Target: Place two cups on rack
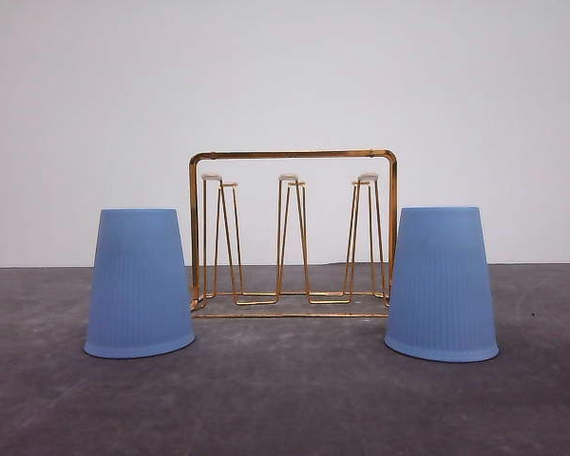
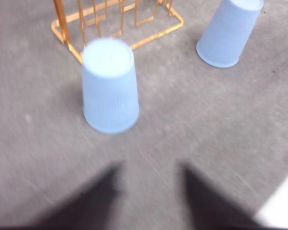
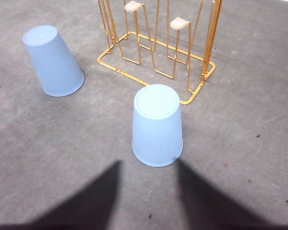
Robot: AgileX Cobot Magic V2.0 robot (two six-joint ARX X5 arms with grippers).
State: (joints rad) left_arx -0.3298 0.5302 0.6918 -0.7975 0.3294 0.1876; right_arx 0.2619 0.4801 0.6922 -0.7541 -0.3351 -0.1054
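End effectors: left (image 2: pixel 149 201) and right (image 3: pixel 146 196) spread, holding nothing; 2 cups (image 1: pixel 139 285) (image 1: pixel 442 285) inverted beside rack (image 1: pixel 293 233).

Not much robot to see, honestly: the left gripper's two dark, tapered, pointed fingers (image 2: pixel 93 201) looked blurry, and the right gripper's matching plain black wedge-shaped fingers (image 3: pixel 91 201) had no visible markings.

Two light blue ribbed cups stand upside down on the grey table: the left cup (image 1: pixel 139 284) at eight o'clock of the gold wire rack (image 1: pixel 293 233), the right cup (image 1: pixel 442 284) at four o'clock, both just beside it.
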